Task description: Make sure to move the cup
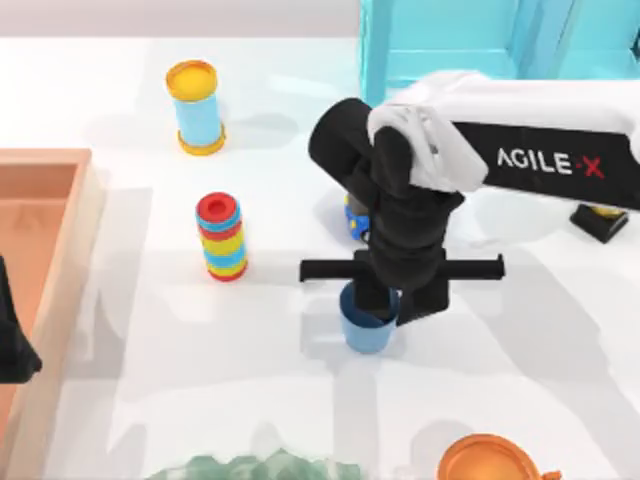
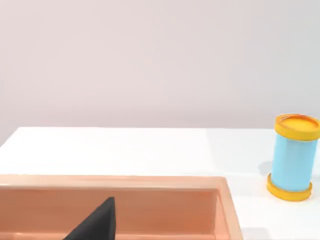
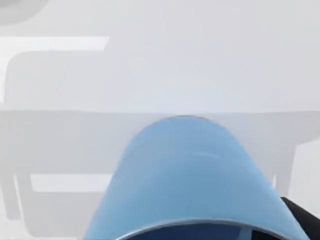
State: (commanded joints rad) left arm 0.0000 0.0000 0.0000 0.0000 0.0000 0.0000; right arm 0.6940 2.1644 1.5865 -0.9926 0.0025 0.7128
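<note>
Claw work belongs to the right arm alone, while the left claw [image 1: 15, 345] sits parked at the left edge of the desk [image 1: 150, 330], over the orange-brown tray [image 1: 45, 215]; whether its fingers are spread or closed cannot be told. Moving rightward in the top view, a light-blue cylinder with yellow-orange ends [image 1: 197, 107] stands upright toward the far side, and nearer the middle a stack of red, yellow and blue rings [image 1: 222, 237] stands well apart from it. Next comes the cup [image 1: 367, 325], a plain blue tumbler standing upright on the desk just right of centre. The right claw [image 1: 385, 300] hangs directly above it, its fingers reaching down at the rim, one going inside the mouth; it looks clamped on the cup's wall. From the right wrist view the cup [image 3: 187, 175] sits immediately below the camera, with a dark finger [image 3: 302, 217] at its side. A small blue and yellow object [image 1: 354, 218] peeks out from behind the arm. An orange round thing [image 1: 487, 460] lies at the near edge, further right.
</note>
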